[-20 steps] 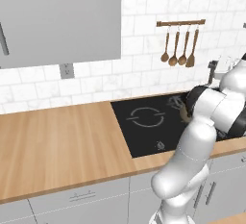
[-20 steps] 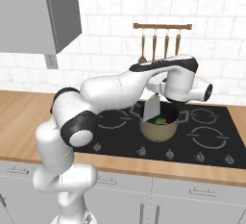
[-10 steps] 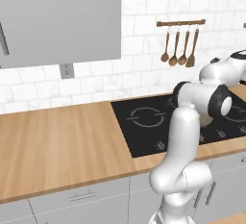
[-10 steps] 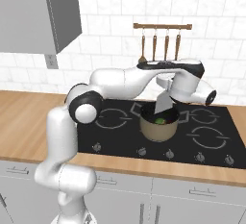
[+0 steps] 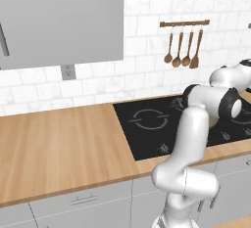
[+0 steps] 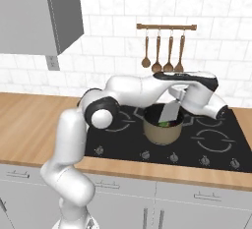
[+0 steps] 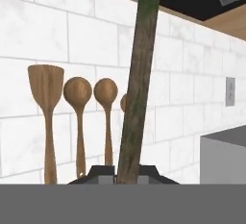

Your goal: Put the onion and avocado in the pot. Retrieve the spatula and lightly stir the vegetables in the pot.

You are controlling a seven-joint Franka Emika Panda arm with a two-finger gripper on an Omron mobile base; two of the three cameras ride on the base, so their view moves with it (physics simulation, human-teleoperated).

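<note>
The wooden table (image 5: 63,144) runs across the lower half of the left base view, with grey cabinet fronts below it and a white tiled wall behind. A black hob (image 6: 211,147) is set into it, at centre right of the right base view. A grey wall cabinet (image 5: 59,19) fills the upper left of the left base view.

The white arm reaches from lower left to centre right in the right base view, its hand hanging over the pot (image 6: 162,130), which stands on the hob at the middle of the frame. Something green shows inside the pot's rim; the view is too coarse to say what it is.

The gripper (image 7: 127,174) is clenched on the thin handle of the spatula (image 6: 171,111), whose grey blade points down into the pot's mouth. In the hand view the handle rises from the bottom centre to the blade at the top edge.

Four wooden utensils (image 6: 163,51) hang from a rail on the wall, upper centre of the right base view.
</note>
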